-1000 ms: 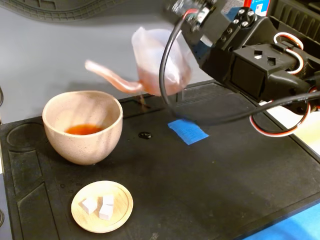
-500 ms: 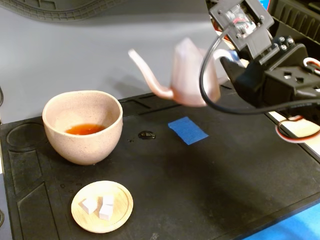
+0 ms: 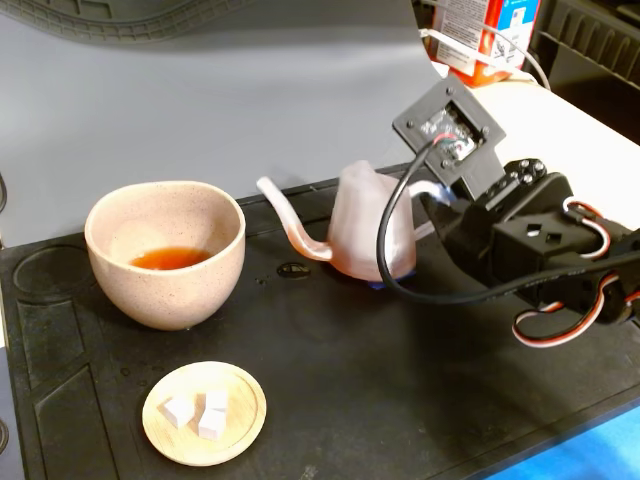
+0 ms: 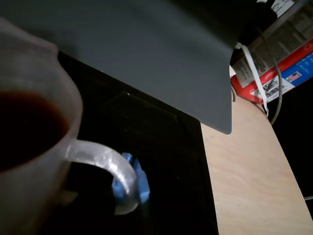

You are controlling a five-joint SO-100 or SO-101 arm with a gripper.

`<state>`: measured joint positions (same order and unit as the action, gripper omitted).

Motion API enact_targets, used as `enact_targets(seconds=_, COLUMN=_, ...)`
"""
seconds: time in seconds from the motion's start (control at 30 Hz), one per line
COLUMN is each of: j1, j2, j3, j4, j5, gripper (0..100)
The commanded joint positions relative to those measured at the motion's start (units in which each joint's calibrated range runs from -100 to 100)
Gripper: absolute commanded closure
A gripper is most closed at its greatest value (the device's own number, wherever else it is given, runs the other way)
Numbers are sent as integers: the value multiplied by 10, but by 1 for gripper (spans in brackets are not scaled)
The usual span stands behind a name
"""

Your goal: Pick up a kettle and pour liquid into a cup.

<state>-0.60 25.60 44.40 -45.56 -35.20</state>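
Note:
The translucent pinkish kettle (image 3: pixel 365 230) stands upright on the black mat (image 3: pixel 420 400), its thin spout (image 3: pixel 285 215) pointing left toward the cup. In the fixed view my gripper (image 3: pixel 432 200) reaches in from the right and is shut on the kettle's loop handle (image 3: pixel 422 190); the kettle's body is partly hidden by a black cable. The wrist view shows the kettle body (image 4: pixel 29 161) close at the left with dark liquid (image 4: pixel 24 127) inside, and its handle (image 4: pixel 105 164), with blue-tipped fingers gripping it. The speckled beige cup (image 3: pixel 165 285) sits at the left, holding reddish-orange liquid (image 3: pixel 165 258).
A small wooden dish (image 3: pixel 240 425) with white cubes lies in front of the cup. Blue tape (image 4: pixel 142 183) marks the mat under the kettle. A red-and-white carton (image 3: pixel 485 35) stands on the pale table at the back right. A small dark spot (image 3: pixel 291 268) lies between cup and kettle.
The kettle swung right, away from the cup, levelled out and came down onto the blue tape. The arm dropped with it. The cup's liquid level looks the same.

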Motion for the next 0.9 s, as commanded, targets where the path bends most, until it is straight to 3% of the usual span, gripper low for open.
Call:
enact_targets(seconds=0.0, j1=-1, j2=14, j3=-22, j4=-52, j5=-1, gripper=100)
enact_targets(seconds=0.87, j1=28, j2=18, j3=-22, j4=-88, j5=0, gripper=100)
